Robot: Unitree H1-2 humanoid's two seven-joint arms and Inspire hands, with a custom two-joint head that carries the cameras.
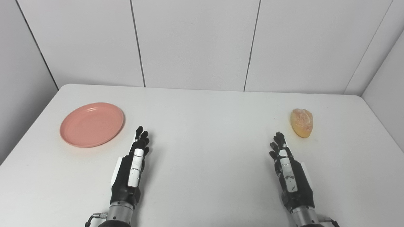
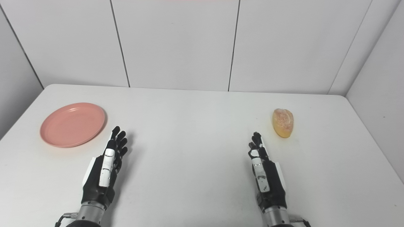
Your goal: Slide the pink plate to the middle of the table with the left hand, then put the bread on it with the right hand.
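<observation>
A round pink plate (image 1: pixel 92 124) lies empty on the left side of the white table (image 1: pixel 208 132). A golden bread roll (image 1: pixel 302 122) lies on the right side. My left hand (image 1: pixel 134 165) is open, fingers stretched forward, a little right of and nearer than the plate, not touching it. My right hand (image 1: pixel 288 170) is open, fingers stretched forward, just left of and nearer than the bread, not touching it. Both hands hold nothing.
White panelled walls (image 1: pixel 195 44) close the table in at the back and on both sides. The table's far edge runs along the back wall.
</observation>
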